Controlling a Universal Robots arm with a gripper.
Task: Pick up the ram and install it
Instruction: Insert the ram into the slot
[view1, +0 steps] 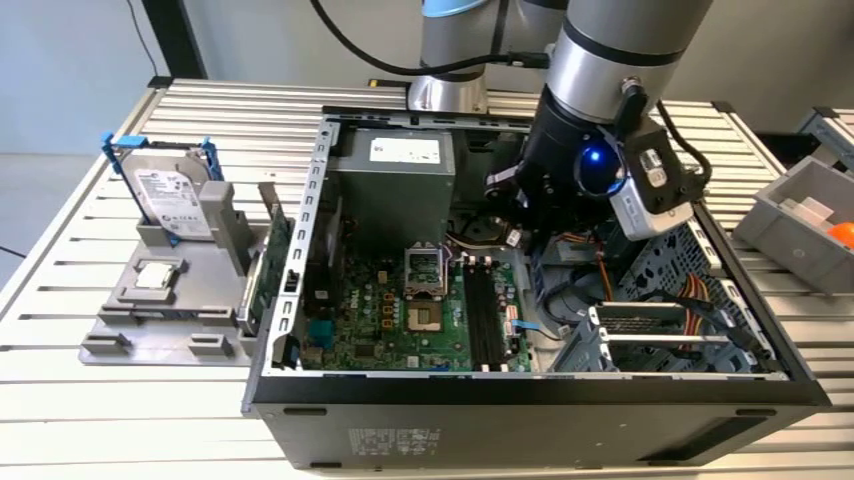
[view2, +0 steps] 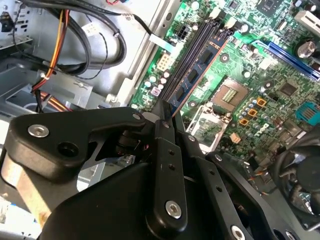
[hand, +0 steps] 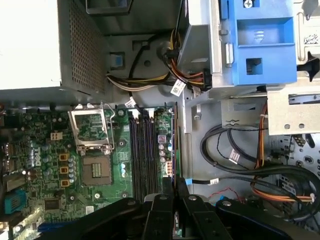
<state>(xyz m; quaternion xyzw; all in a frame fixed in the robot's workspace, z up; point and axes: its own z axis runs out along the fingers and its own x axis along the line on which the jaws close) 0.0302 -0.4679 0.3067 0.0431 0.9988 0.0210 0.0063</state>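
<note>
Inside the open case (view1: 534, 395), above the motherboard (view1: 387, 320) slots (hand: 142, 150), we see the gripper (view2: 167, 114) clamped on one end of the ram (view2: 200, 70), which we judge light, stiff, fragile and best held by its edges.
</note>
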